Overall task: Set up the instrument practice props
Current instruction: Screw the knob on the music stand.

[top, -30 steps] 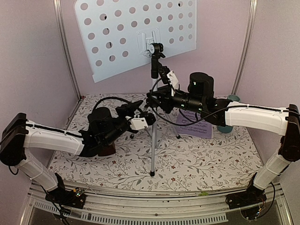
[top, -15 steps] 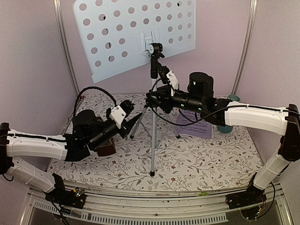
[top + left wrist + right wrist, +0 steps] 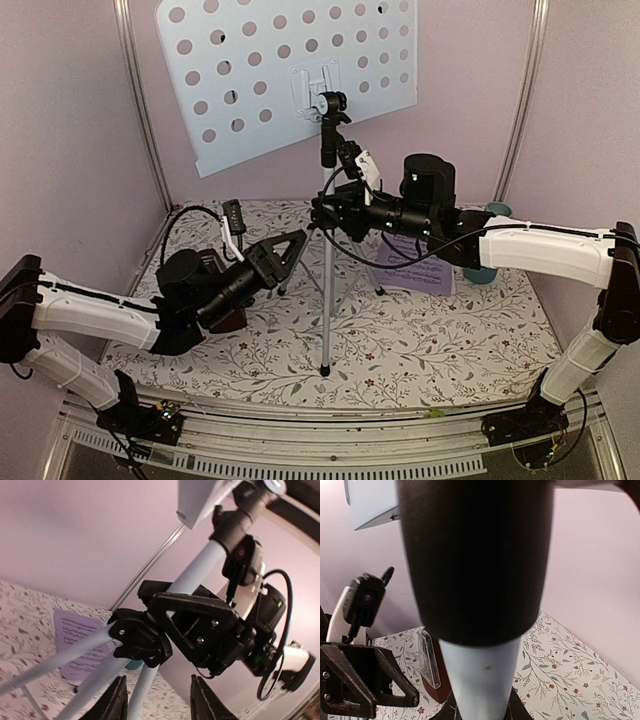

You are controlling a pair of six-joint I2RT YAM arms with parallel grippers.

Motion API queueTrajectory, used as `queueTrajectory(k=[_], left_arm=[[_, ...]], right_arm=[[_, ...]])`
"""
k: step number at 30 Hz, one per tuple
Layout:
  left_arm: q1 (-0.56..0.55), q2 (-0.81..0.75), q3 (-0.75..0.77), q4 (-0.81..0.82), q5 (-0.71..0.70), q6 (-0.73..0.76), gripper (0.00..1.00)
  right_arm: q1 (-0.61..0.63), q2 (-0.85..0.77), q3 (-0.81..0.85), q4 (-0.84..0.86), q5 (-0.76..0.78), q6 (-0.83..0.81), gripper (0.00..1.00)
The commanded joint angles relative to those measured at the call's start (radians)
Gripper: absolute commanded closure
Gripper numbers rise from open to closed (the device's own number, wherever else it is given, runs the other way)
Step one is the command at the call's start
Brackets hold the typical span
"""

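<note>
Top external: fixed, high behind the arm bases, facing 12 o'clock, takes in the whole counter [image 3: 420, 340].
Left wrist: low at 8 o'clock, tilted up toward 2, near the music stand [image 3: 192, 575] pole and leg hub.
Right wrist: hard against that pole, facing 9 o'clock.
Shared: the pole in all three. Each wrist view also catches the other arm's gripper, the right gripper [image 3: 322, 210] and the left gripper [image 3: 292, 247].

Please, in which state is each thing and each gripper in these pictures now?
Stand, upright on its legs, pole gripped.
Pages, lying flat.
Metronome, mostly hidden; pose unclear.
Cup, upright.
Left gripper, open, empty.
Right gripper, shut on the stand.
</note>
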State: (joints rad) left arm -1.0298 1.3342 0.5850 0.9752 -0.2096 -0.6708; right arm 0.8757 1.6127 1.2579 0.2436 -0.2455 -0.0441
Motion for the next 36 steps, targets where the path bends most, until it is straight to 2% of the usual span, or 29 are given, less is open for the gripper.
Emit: queueTrajectory(k=[1, 3, 6, 21, 27, 36], left_arm=[[-0.007, 0.107, -0.031, 0.22, -0.079, -0.56, 0.56], [-0.009, 0.16, -0.031, 0.298, -0.107, -0.686, 0.59], [-0.011, 0.204, -0.006, 0.37, -0.134, -0.744, 0.62], [-0.011, 0.212, 0.119, 0.205, -0.173, -0.868, 0.64], [-0.025, 0.115, 0.11, 0.023, -0.245, -0.854, 0.57], [-0.042, 0.128, 0.125, 0.019, -0.228, -0.875, 0.58]], right_arm=[[0.02, 0.086, -0.056, -0.272, -0.051, -0.015, 1.0], [0.021, 0.083, -0.056, -0.274, -0.049, -0.013, 1.0], [0.021, 0.077, -0.061, -0.276, -0.045, -0.012, 1.0], [0.021, 0.077, -0.064, -0.271, -0.044, -0.013, 1.0], [0.021, 0.075, -0.065, -0.271, -0.043, -0.013, 1.0], [0.02, 0.08, -0.063, -0.268, -0.047, -0.01, 1.0]])
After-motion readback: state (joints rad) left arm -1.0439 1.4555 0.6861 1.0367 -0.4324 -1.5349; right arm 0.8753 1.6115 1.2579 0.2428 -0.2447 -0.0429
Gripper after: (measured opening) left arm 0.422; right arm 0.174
